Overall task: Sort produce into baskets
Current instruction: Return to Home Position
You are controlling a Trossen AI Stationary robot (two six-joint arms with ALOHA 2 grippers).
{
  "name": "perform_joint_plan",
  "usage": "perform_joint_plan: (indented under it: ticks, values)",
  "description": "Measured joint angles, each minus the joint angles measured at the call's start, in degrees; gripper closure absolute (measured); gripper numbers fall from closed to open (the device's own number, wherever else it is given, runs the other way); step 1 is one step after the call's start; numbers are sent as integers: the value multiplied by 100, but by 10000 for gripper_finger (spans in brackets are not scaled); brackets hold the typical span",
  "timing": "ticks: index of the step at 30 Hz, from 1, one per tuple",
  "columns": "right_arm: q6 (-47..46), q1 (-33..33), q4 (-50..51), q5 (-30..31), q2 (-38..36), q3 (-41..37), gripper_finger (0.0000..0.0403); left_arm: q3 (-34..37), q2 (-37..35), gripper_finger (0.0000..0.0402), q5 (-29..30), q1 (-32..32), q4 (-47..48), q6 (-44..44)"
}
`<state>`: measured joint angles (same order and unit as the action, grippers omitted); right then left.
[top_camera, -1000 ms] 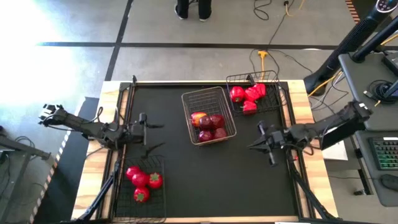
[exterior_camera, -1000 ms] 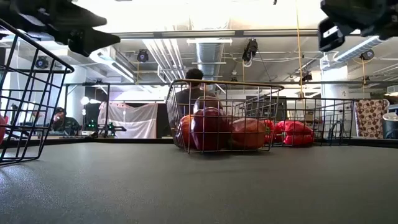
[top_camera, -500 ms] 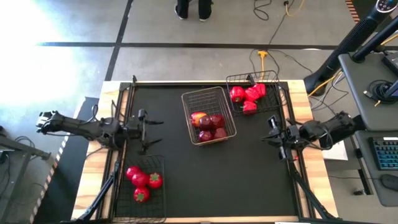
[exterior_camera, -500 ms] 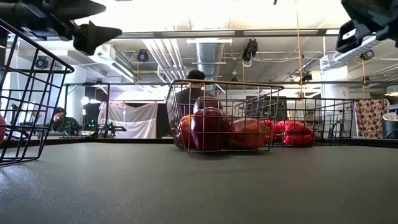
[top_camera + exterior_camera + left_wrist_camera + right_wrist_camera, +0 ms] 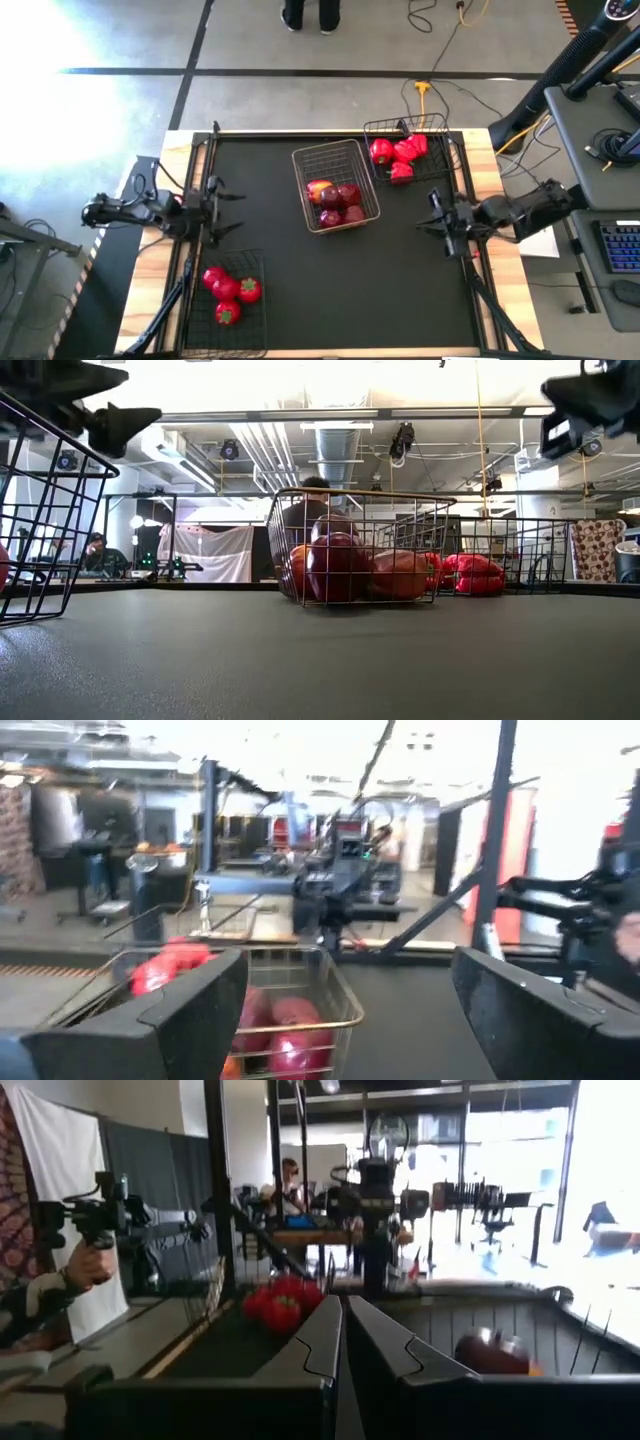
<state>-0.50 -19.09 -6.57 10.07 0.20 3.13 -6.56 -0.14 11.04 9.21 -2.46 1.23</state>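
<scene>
The produce lies in three baskets. Dark red apples (image 5: 336, 196) fill the silvery basket (image 5: 330, 158) at the table's middle. Red peppers (image 5: 398, 153) sit in a black basket (image 5: 440, 128) at the far right. Tomatoes (image 5: 228, 290) sit in a black basket (image 5: 250, 335) at the near left. My left gripper (image 5: 226, 211) hovers open at the left edge, above the table, with nothing between its fingers (image 5: 190, 1010). My right gripper (image 5: 437, 214) hovers shut at the right edge, its fingers (image 5: 310, 1340) pressed together and holding nothing.
Black frame rails (image 5: 205, 160) run along the table's left and right sides beside each arm. The dark mat between the baskets is bare (image 5: 330, 290). A person (image 5: 312, 490) sits beyond the far edge; another person's hand (image 5: 80, 1265) shows in the room.
My left gripper has drawn back toward the table's left edge, staying open. My right gripper has drawn back toward the right edge and then kept still, staying shut. The produce and baskets have not moved.
</scene>
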Motion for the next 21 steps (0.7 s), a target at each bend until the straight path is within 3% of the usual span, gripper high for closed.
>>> perform_joint_plan:
  ticks: [3, 5, 14, 18, 21]
  values:
    - [-181, 0, -39, 35, -1, -242, 390, 564, 79, 70, -469, 0, -831, -28]
    - [-376, 0, 296, 211, 76, -240, 390, 569, 192, 70, -692, -2, -744, 31]
    - [-568, 13, 245, 2300, 849, -240, 390, 596, 120, 70, -968, -11, -698, 121]
    - [-1021, 13, 245, 2261, 1161, -241, 390, 596, 138, 70, -586, -9, -416, 82]
    - [-1218, 13, 175, 1625, 1353, -244, 390, 598, 214, 70, -262, -11, -358, 77]
